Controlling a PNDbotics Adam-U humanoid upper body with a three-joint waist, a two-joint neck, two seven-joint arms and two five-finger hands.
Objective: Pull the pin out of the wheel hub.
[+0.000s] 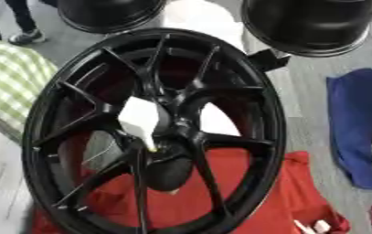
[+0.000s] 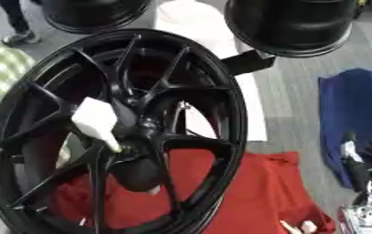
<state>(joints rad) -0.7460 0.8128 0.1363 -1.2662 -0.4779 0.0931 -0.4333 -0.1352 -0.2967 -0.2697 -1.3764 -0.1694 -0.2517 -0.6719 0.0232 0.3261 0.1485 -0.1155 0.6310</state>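
A large black spoked wheel (image 1: 153,132) lies tilted, face up, and fills most of both views. A white, tapered pin (image 1: 140,119) sticks out of its hub (image 1: 169,137), pointing down and toward me, with a yellowish tip. Below the hub a dark rounded shape (image 1: 169,173) shows between the spokes; I cannot tell what it is. My right hand (image 2: 363,167) rests at the lower right edge, fingers up and relaxed, well apart from the wheel and holding nothing. My left hand shows in neither view.
A red cloth (image 1: 252,196) lies under the wheel and a blue cloth (image 1: 361,119) to the right. Two more black rims (image 1: 313,25) (image 1: 108,13) stand behind. A green checked cloth (image 1: 9,82) lies at the left.
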